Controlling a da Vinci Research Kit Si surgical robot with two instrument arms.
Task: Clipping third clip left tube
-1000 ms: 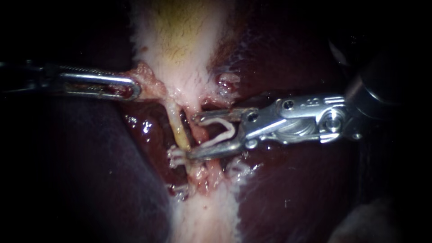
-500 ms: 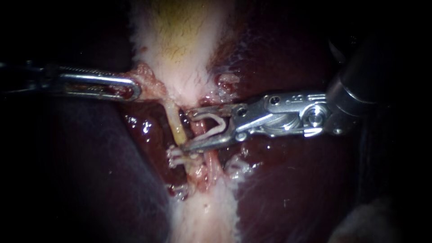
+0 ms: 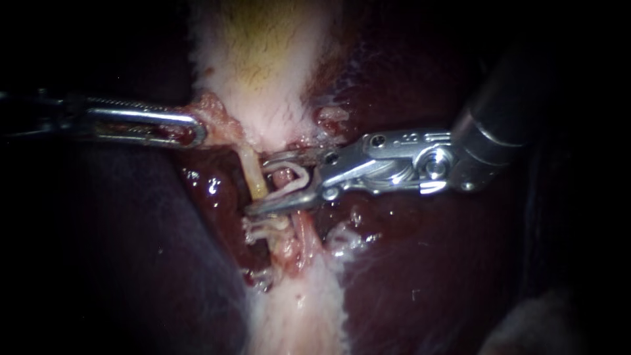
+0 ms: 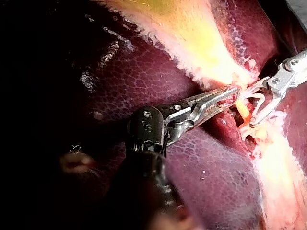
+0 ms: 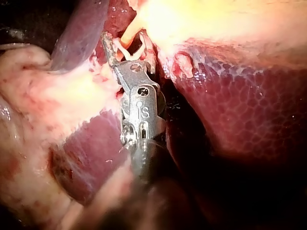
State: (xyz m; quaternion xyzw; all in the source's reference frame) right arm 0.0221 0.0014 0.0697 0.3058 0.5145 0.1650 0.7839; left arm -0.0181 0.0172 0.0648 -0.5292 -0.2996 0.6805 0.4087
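My left instrument (image 3: 189, 128) comes in from the left with its jaws shut on ragged pink tissue at the gallbladder's (image 3: 263, 59) lower end; in the left wrist view it (image 4: 224, 97) pulls that tissue taut. My right instrument (image 3: 266, 185) carries a white clip (image 3: 294, 181) between jaws that stand apart. Its jaw tips reach the yellowish left tube (image 3: 256, 176). A pink tube (image 3: 284, 176) shows between the clip's legs. In the right wrist view the jaws (image 5: 123, 47) sit at the tubes under the gallbladder.
Dark red liver (image 3: 427, 276) lies on both sides of the pale strip of tissue (image 3: 296, 315). A white clip (image 3: 261, 228) sits on the tubes just below my right instrument's lower jaw. Whitish tissue shreds (image 3: 342, 240) lie to its right.
My right instrument has slid left across the tubes; its jaws and the clip's legs have narrowed, and the pink tube now lies inside the clip. The left instrument has held still.
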